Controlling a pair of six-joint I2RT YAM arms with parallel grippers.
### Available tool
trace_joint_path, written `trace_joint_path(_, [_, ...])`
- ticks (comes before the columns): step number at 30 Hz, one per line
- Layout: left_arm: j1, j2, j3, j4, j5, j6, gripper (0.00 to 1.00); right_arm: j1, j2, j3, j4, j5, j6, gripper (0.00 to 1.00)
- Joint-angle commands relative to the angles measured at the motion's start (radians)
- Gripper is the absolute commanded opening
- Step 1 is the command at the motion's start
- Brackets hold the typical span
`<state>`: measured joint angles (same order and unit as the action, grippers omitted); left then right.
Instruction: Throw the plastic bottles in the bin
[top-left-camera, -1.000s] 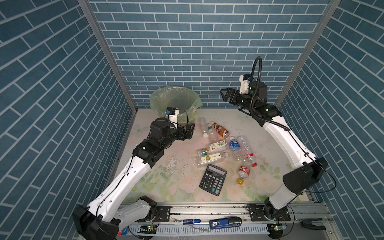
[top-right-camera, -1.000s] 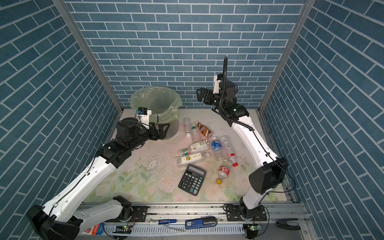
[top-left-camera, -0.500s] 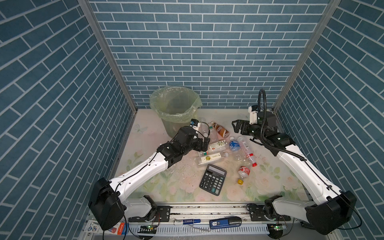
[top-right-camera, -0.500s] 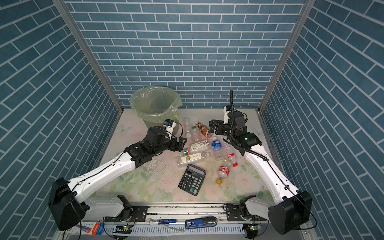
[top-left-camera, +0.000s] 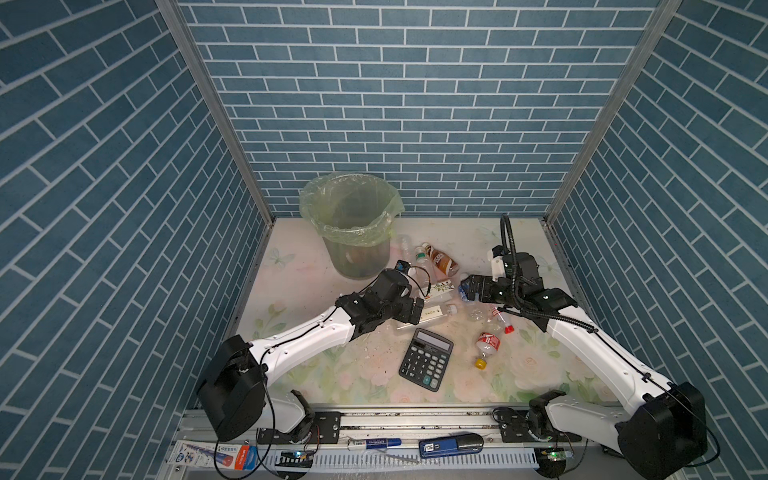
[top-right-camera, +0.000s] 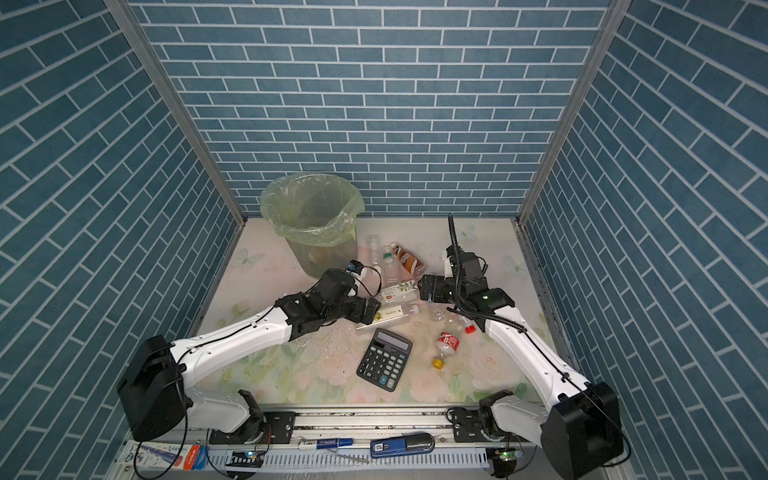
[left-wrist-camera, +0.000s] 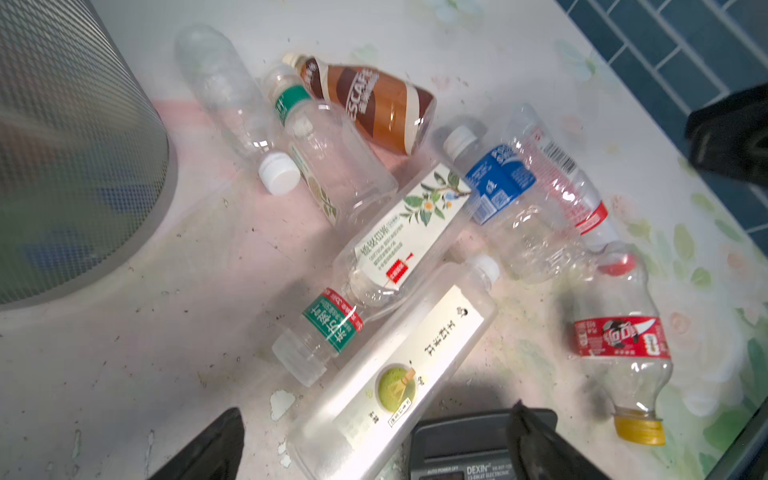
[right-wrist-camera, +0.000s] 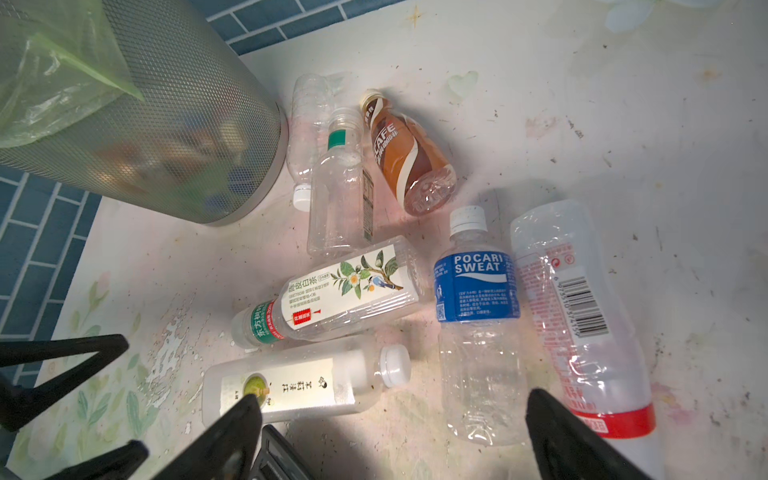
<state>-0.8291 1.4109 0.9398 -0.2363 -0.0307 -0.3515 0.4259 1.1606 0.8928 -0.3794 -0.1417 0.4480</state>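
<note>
Both top views: the plastic bottles (top-left-camera: 441, 261) are lying in a loose pile just beside the bin (top-left-camera: 357, 257). Left gripper (top-left-camera: 417, 311) and right gripper (top-left-camera: 467, 291) are hanging low over that pile.

Left wrist view: jaws are standing wide apart, straddling the flat white-label bottle (left-wrist-camera: 399, 374); contact cannot be told.

Right wrist view: jaws are gaping wide above the blue-label bottle (right-wrist-camera: 478, 316), gripping nothing.

Judgement: they look like empties, so light, thin-walled, slick and easily crushed. Pinching across the labelled mid-body looks best.
</note>
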Motion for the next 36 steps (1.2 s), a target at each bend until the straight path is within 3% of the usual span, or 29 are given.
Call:
trace_joint_path(1, [-0.012, 0.006, -0.066, 0.025, 0.027, 0.058, 0.99, -0.003, -0.026, -0.038, 0.020, -0.043, 0.015, 0.99])
trace_joint_path(13, [-0.011, 0.107, -0.099, 0.108, -0.004, 0.159, 0.90, -0.005, -0.080, -0.063, -0.012, -0.037, -0.019, 0.99])
trace_joint_path(36, [0.020, 0.114, -0.171, 0.132, -0.078, 0.157, 0.76, -0.010, -0.088, -0.092, 0.015, -0.032, -0.003, 0.99])
